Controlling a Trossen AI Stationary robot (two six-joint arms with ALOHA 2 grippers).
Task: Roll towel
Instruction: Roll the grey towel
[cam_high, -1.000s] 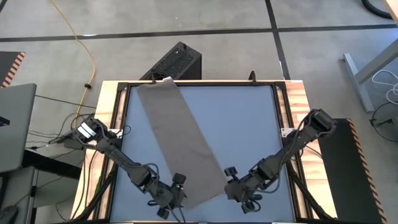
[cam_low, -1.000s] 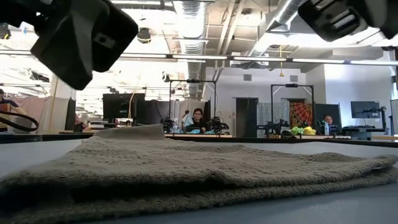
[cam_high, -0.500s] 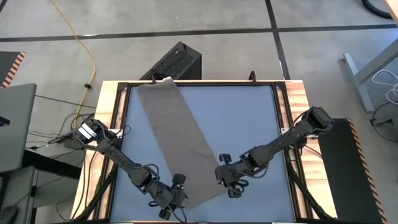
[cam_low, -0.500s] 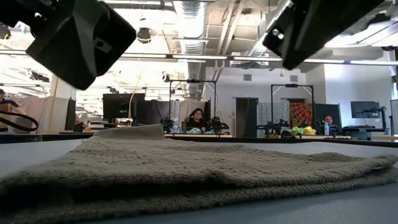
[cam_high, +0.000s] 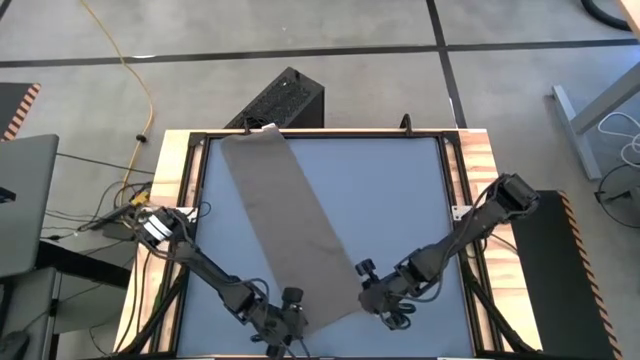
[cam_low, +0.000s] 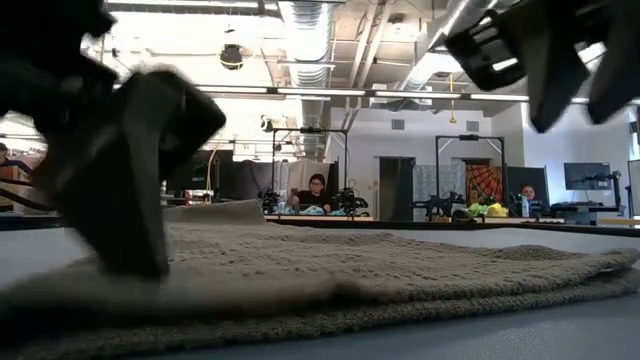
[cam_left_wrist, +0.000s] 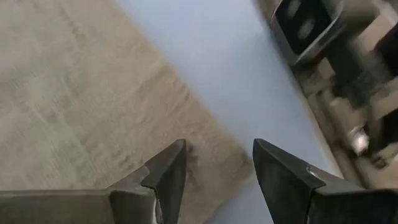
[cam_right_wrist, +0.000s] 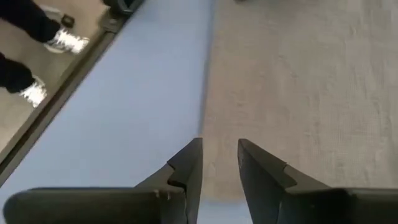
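**Both grippers parted at the towel's near end**

The towel (cam_high: 288, 232) is laid flat diagonally across the table (cam_high: 400, 190). The left gripper (cam_left_wrist: 214, 171) is lowered onto its near-left corner, fingers apart, nothing grasped. The right gripper (cam_right_wrist: 219, 163) is held over the near-right edge, fingers apart, empty.

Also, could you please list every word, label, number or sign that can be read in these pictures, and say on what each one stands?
Readable text: none in any view.
The towel: plain, no print; a pale bit at its far end, nothing legible on it.
Screens in the room behind the table, low view: too small to read.
The black box beyond the table: no legible label.
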